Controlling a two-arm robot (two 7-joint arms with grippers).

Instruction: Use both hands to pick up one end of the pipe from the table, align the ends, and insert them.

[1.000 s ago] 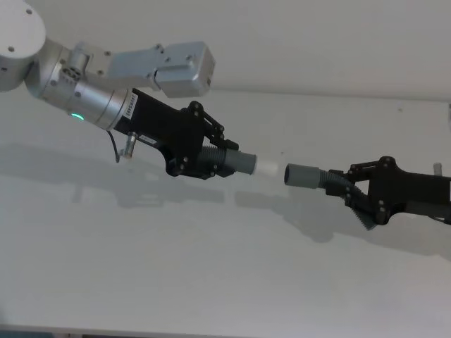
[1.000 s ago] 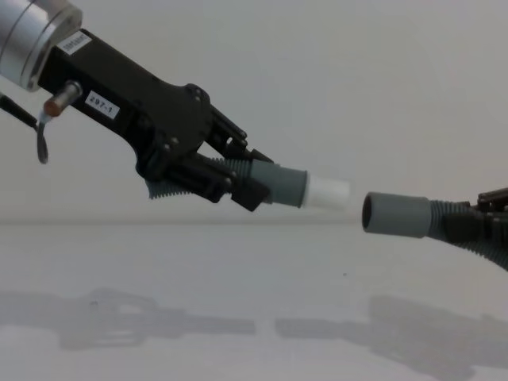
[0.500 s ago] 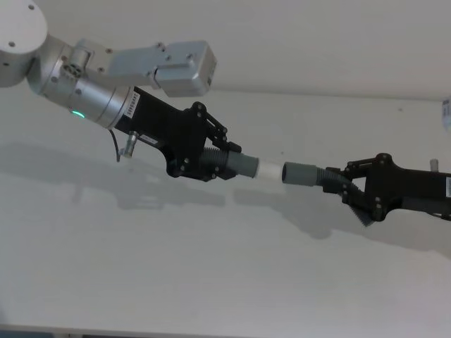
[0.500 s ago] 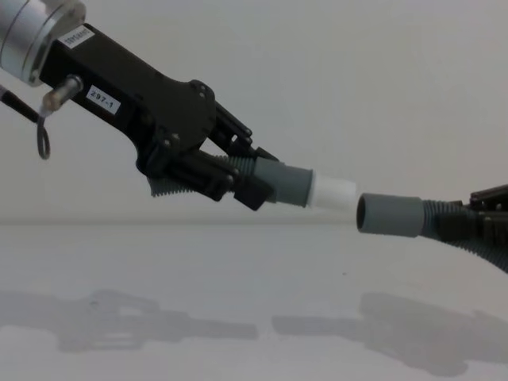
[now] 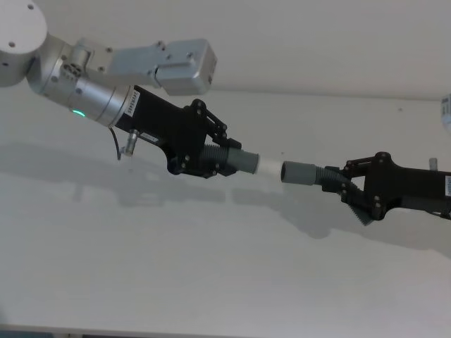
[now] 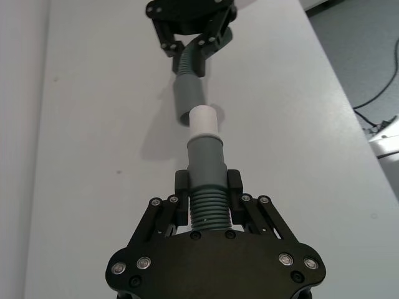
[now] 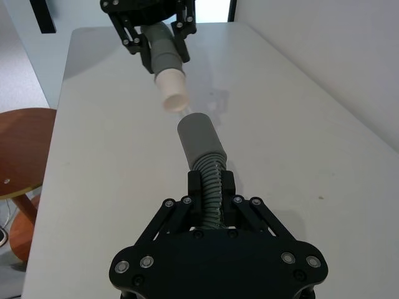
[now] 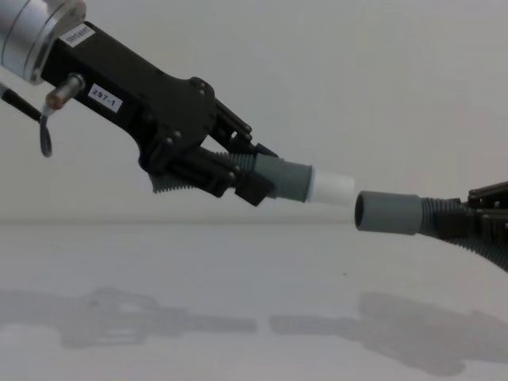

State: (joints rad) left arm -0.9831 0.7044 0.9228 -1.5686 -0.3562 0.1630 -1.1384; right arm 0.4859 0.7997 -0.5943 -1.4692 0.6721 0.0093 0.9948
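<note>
Two dark-grey corrugated hose pieces held above the white table (image 5: 211, 282), tips nearly touching.
Left gripper (image 5: 215, 158) clamps the white-tubed hose (image 5: 243, 163); right gripper (image 5: 352, 193) clamps the open-cuffed hose (image 5: 303, 173).

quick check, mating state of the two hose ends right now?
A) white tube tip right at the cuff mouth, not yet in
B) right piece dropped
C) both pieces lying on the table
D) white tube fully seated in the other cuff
A: the white tube on the piece in the left gripper sits just at the open mouth of the grey cuff held by the right gripper, its length exposed, both above the table.
</note>
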